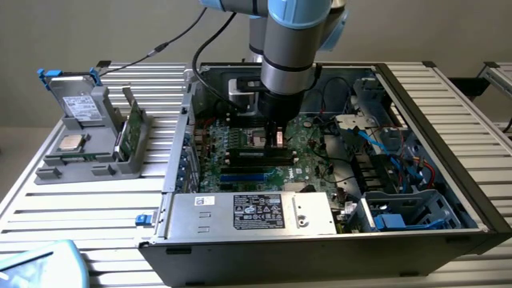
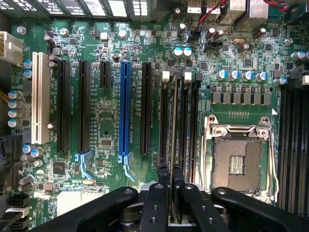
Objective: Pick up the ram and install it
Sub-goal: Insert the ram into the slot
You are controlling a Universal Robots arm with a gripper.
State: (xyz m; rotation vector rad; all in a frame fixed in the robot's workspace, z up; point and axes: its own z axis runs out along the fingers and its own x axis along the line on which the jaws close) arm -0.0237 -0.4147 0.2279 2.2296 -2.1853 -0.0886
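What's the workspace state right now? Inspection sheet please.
surface: slatted metal table, carrying an open computer case.
job's things: ram held edge-on, lined up along the motherboard memory slots beside the CPU socket; seating cannot be judged.
clutter: grey fixture holding a drive and a green card.
gripper: gripper shut on the ram, inside the case.
cables: black cable off the arm; blue cables in the case.
surroundings: plain wall behind.

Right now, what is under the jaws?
The ram, edge-on, gripped over the black slots beside the socket. Its bottom edge is hidden, so seating is unclear.
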